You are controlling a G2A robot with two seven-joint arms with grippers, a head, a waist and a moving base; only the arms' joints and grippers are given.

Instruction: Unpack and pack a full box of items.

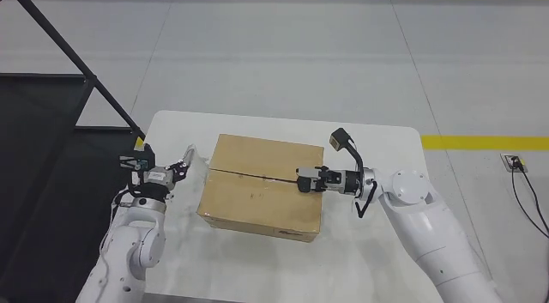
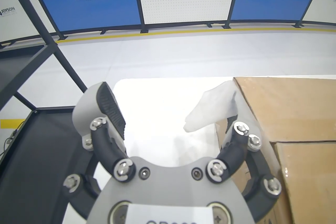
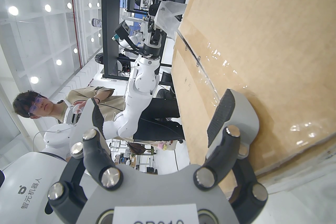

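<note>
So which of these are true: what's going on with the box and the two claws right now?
1. The box is open. False: its flaps are shut and meet at a seam.
2. The box sits on a white table. True.
3. The right gripper holds an item taken from the box. False: it is open with nothing between its fingers, and one finger lies against the box top.
4. The left gripper is open, beside the box's end. True.
5. A pale, see-through scrap sits at one finger of the left gripper. True.
</note>
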